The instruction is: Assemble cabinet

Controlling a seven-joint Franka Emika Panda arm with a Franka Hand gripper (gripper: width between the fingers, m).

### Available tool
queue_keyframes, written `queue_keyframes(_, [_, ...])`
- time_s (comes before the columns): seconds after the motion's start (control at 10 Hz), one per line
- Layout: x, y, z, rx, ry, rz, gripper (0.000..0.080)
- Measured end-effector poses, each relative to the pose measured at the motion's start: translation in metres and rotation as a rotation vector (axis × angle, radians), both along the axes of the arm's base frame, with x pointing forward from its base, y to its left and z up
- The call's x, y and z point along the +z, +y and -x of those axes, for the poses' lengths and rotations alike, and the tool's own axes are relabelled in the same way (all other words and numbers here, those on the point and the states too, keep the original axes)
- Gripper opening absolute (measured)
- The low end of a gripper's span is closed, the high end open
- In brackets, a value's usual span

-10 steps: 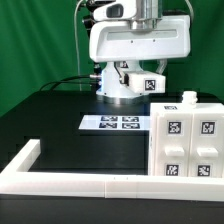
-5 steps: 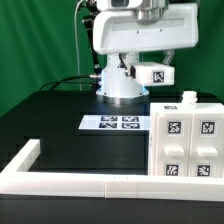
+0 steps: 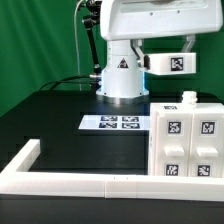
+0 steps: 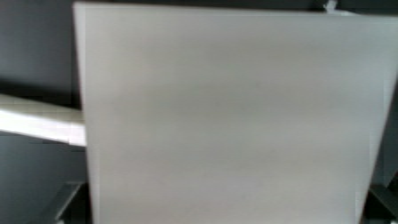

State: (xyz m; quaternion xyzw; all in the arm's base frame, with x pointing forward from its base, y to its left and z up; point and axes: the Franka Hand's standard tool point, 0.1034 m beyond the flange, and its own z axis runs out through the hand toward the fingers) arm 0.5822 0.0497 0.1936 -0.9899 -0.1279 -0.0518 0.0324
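The cabinet [image 3: 185, 140] is a white box of tagged panels at the exterior view's right, with a small white knob [image 3: 187, 98] on top. My gripper [image 3: 150, 60] is high above the table, shut on a white panel [image 3: 170, 63] that bears one tag and sticks out toward the exterior view's front. In the wrist view this panel [image 4: 231, 115] fills most of the picture as a plain white face and leaves my fingers showing at the bottom corners.
The marker board [image 3: 115, 123] lies flat in front of the arm's white base [image 3: 120, 85]. A long low white wall [image 3: 60, 180] runs along the front and turns back at the exterior view's left. A green curtain stands behind.
My gripper has risen and swung toward the exterior view's right, carrying the tagged panel from near the arm's base to above the cabinet's height.
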Motion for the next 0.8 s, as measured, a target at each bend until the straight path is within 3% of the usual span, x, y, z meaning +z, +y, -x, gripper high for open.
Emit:
queue_keyframes(0.4, [-0.005,0.005,-0.002,0.015,0.022,-0.001,0.056])
queue_keyframes(0.6, [-0.011,0.011,-0.024,0.052,0.045,-0.007,0.056])
queue_keyframes(0.8, [-0.018,0.016,-0.028,0.059,0.055,-0.009,0.056])
